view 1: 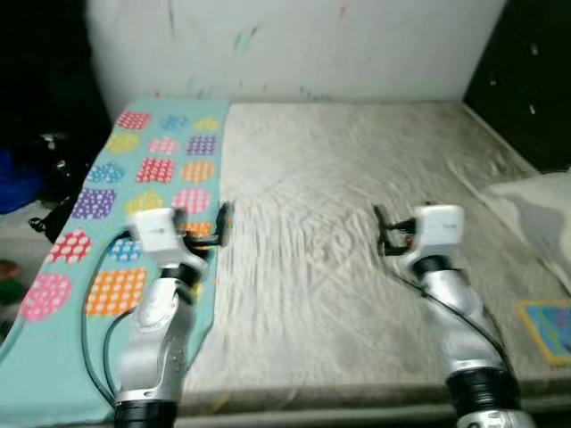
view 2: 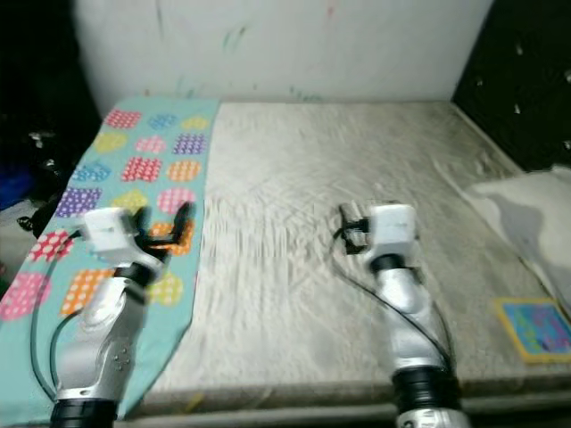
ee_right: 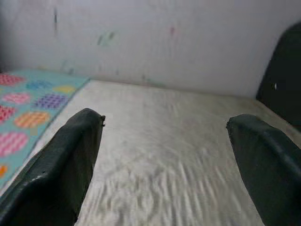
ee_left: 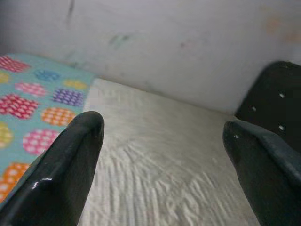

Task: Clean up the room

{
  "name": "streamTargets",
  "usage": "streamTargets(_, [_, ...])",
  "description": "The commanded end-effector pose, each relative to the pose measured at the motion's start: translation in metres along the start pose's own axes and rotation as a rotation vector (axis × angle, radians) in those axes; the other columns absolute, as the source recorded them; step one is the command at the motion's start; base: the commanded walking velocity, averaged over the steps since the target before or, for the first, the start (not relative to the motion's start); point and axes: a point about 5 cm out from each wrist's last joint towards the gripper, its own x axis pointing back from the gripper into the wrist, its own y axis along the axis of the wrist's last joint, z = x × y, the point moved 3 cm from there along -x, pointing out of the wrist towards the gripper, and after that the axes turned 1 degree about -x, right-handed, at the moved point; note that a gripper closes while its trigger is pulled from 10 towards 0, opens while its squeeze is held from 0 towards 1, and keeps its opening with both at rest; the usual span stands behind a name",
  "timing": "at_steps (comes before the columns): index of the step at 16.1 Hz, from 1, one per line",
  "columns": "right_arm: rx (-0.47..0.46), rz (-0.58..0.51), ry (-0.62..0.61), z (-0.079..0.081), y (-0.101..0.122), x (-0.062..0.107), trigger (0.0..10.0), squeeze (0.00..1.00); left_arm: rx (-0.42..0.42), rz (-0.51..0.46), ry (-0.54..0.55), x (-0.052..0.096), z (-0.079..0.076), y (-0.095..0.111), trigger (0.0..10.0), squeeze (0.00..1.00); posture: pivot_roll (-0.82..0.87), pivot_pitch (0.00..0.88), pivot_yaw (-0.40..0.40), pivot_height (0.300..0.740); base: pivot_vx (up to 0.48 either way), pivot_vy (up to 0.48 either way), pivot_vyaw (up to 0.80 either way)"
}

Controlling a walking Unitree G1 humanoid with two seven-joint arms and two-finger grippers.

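1. My left hand (view 1: 223,223) hovers released over the inner edge of the patterned blanket (view 1: 134,223); my right hand (view 1: 382,234), also released, hangs over the bare mattress (view 1: 339,178).
2. The blanket looks soft, light and floppy; I'd pinch its edge beside the left hand.
3. It's teal with dotted colored blobs, lying flat along the mattress's left side.

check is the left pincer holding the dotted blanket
No, the left pincer is open with nothing between its fingers, raised above the dotted blanket edge.
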Motion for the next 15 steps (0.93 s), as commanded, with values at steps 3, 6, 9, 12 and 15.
streamTargets(3, [-0.008,-0.020,0.029,0.0115,0.0052,-0.0038,10.0,0.00,-0.019,0.012,0.060,0.0029,0.0144,0.0005,10.0,0.00,-0.09,0.029,-0.007,0.740,0.000,0.000,0.00])
streamTargets(6, [-0.006,-0.020,0.026,0.0099,0.0050,-0.0033,10.0,0.00,-0.010,0.008,0.044,0.0027,0.0115,0.0010,10.0,0.00,-0.10,0.033,-0.007,0.740,0.000,0.257,0.00])
streamTargets(9, [-0.006,-0.020,0.029,0.0106,0.0049,-0.0027,10.0,0.00,-0.004,0.005,0.047,0.0029,0.0113,0.0016,10.0,0.00,-0.10,0.037,-0.012,0.740,0.000,0.480,0.00])
streamTargets(12, [-0.007,-0.020,0.039,0.0125,0.0057,-0.0035,10.0,0.00,-0.001,0.000,0.053,0.0028,0.0112,0.0027,10.0,0.00,-0.09,0.043,-0.016,0.740,0.000,0.480,0.00])
streamTargets(15, [-0.009,-0.020,0.047,0.0142,0.0057,-0.0033,10.0,0.00,0.002,-0.001,0.060,0.0031,0.0117,0.0029,10.0,0.00,-0.09,0.045,-0.017,0.740,0.000,0.480,0.00])
